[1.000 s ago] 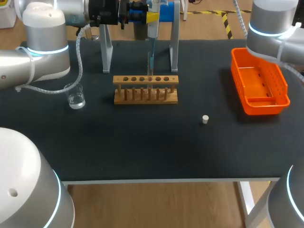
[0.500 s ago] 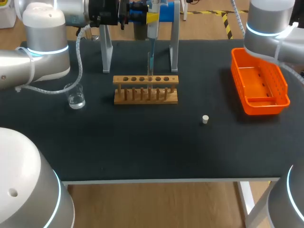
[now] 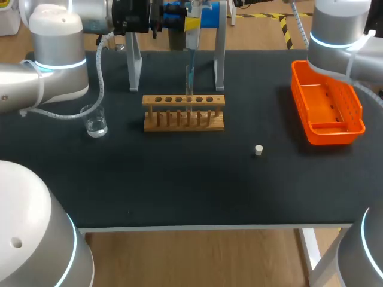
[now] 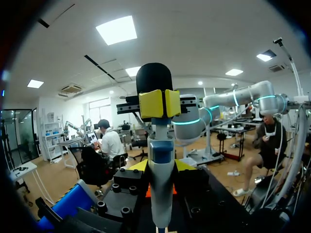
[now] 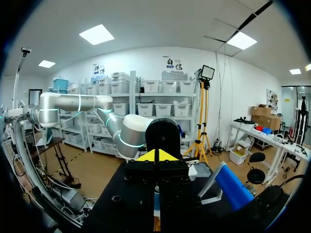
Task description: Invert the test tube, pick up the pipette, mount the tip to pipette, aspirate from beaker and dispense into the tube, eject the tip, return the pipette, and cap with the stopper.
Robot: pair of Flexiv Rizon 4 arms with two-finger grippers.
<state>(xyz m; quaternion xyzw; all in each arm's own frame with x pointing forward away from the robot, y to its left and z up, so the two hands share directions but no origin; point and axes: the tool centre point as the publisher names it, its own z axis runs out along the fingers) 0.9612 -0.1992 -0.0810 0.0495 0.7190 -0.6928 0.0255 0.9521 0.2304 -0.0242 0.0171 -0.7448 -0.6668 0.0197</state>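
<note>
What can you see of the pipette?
The pipette hangs upright, clamped between the yellow tips of the left hand. Its body looks like pale grey plastic with a blue band. A teal tip is mounted and points down at the wooden rack, above one of its middle holes. Contact with the rack is unclear.

Lit brightly and evenly from white ceiling panels point(image 4: 116, 29) overhead. Throws only faint, soft shadows on the dark counter point(image 3: 179, 185), close under the rack point(image 3: 184, 112). Glints on beaker point(image 3: 95, 121) glass and glossy arm shells point(image 3: 54, 36).
</note>
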